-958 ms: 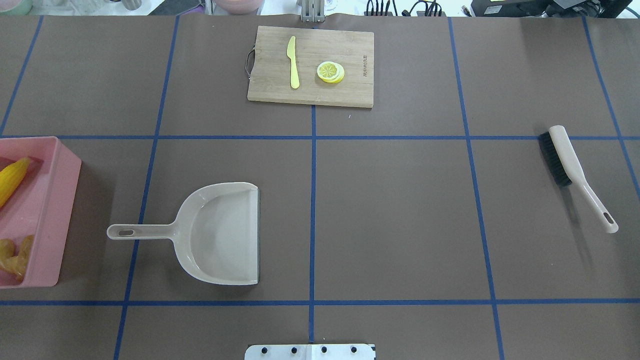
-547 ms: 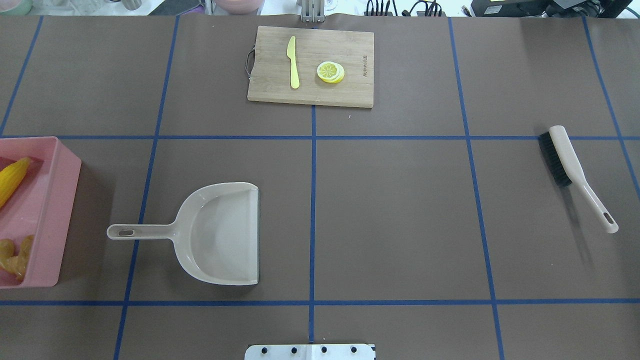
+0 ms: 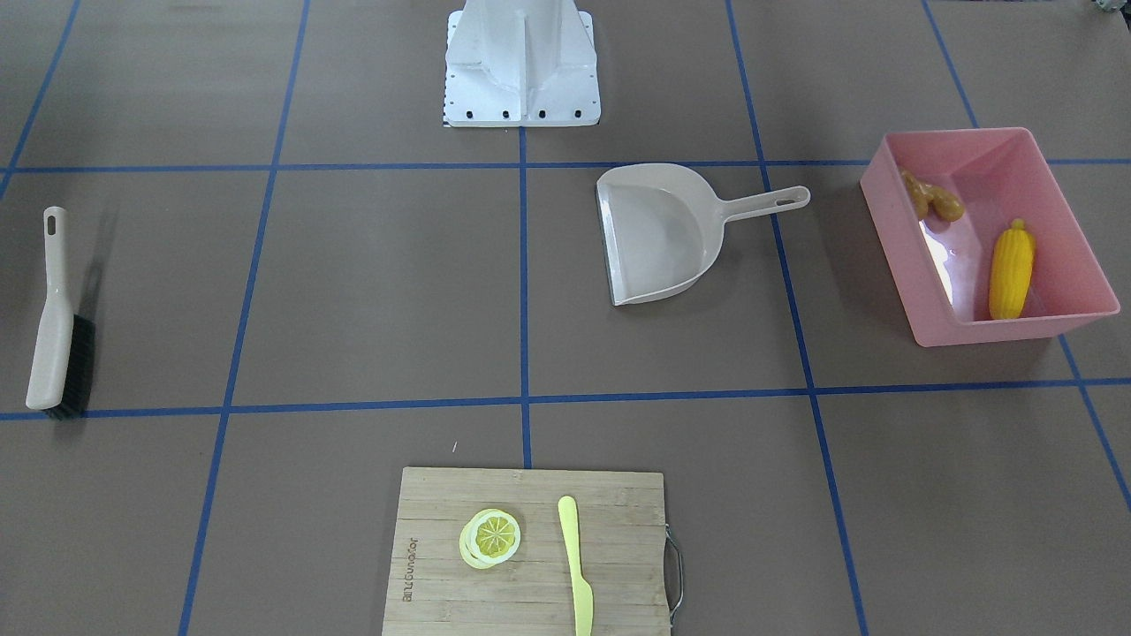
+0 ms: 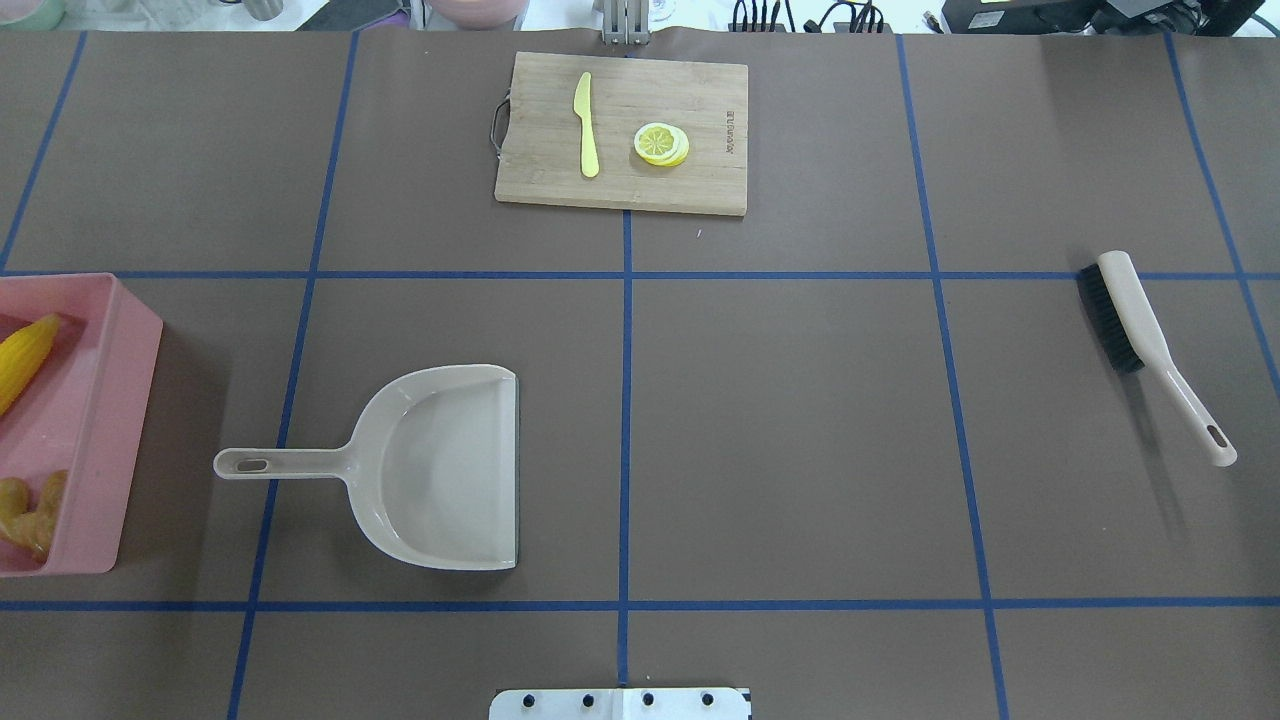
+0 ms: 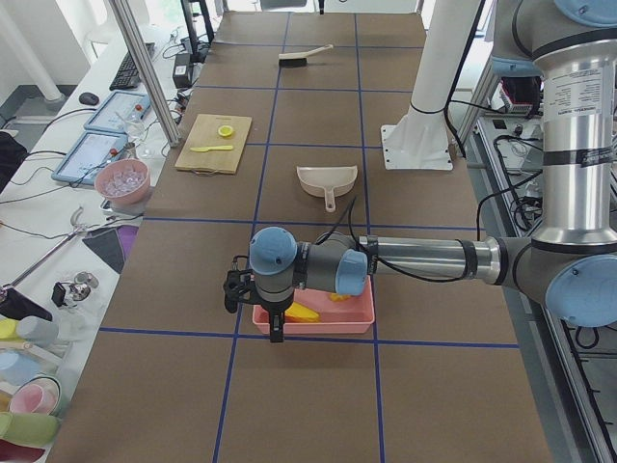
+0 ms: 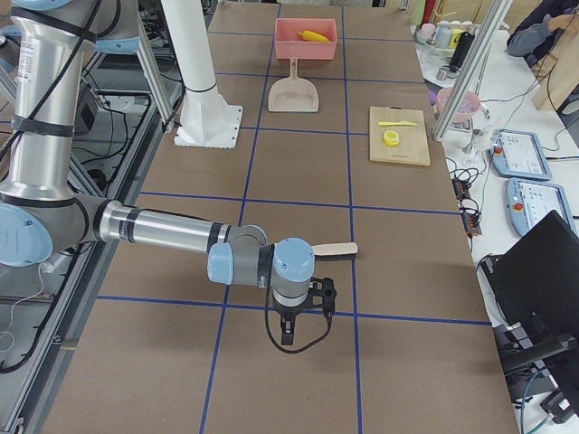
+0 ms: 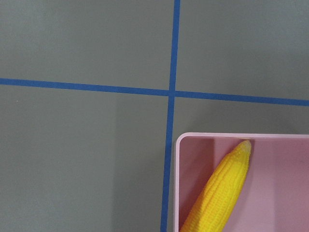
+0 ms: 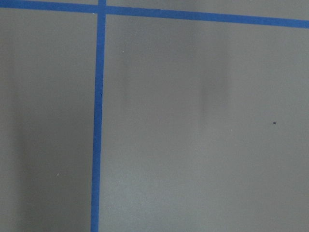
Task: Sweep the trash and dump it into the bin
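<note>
The bin (image 3: 1016, 329) sits at the table's left end by the robot's reckoning (on the right in the front-facing view). Two pieces of trash lie in it: the corn cob (image 3: 1010, 271) along its far-side wall and the ginger root (image 3: 932, 200) in the corner nearest the robot. The potato shows in no view. It may be tucked under a sloping wall, but I cannot tell.

The dustpan (image 3: 658, 234) lies flat on the table (image 4: 800, 450), just right of the bin in the overhead view. Its pan is bare and its handle points towards the bin, which reads as set down after tipping. The brush (image 3: 55, 340) rests well apart at the right end, bristles on the mat, with nothing near it to sweep. Judged from this, the sweeping and dumping look finished or nearly so.

The left gripper (image 5: 278, 328) hangs over the bin's outer end, and its wrist camera looks down on one bin corner and the corn's tip. The right gripper (image 6: 288, 333) hovers over bare mat near the brush. Both show only in the side views, so whether their fingers are spread or pressed together I cannot tell — neither seems to carry anything.

The cutting board (image 3: 442, 548) at the far edge, with its lemon slice (image 3: 490, 536) and knife (image 3: 576, 565), is no part of the trash.
</note>
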`<act>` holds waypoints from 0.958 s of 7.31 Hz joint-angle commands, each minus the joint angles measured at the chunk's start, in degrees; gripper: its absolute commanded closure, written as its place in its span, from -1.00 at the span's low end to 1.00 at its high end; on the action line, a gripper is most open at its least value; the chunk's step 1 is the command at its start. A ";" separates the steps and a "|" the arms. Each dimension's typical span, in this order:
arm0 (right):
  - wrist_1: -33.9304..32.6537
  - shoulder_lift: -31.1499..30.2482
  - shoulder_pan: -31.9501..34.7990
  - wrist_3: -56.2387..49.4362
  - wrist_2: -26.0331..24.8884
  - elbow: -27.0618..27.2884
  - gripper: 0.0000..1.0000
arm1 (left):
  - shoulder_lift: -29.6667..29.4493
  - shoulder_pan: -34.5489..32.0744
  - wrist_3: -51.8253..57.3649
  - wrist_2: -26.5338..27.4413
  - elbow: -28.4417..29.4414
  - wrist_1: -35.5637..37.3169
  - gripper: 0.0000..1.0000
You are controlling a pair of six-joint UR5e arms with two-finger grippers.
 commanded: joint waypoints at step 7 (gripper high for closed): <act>0.08 0.00 0.00 0.00 -0.09 0.00 -1.00 | 0.30 -0.09 -0.09 0.00 1.09 0.33 -0.99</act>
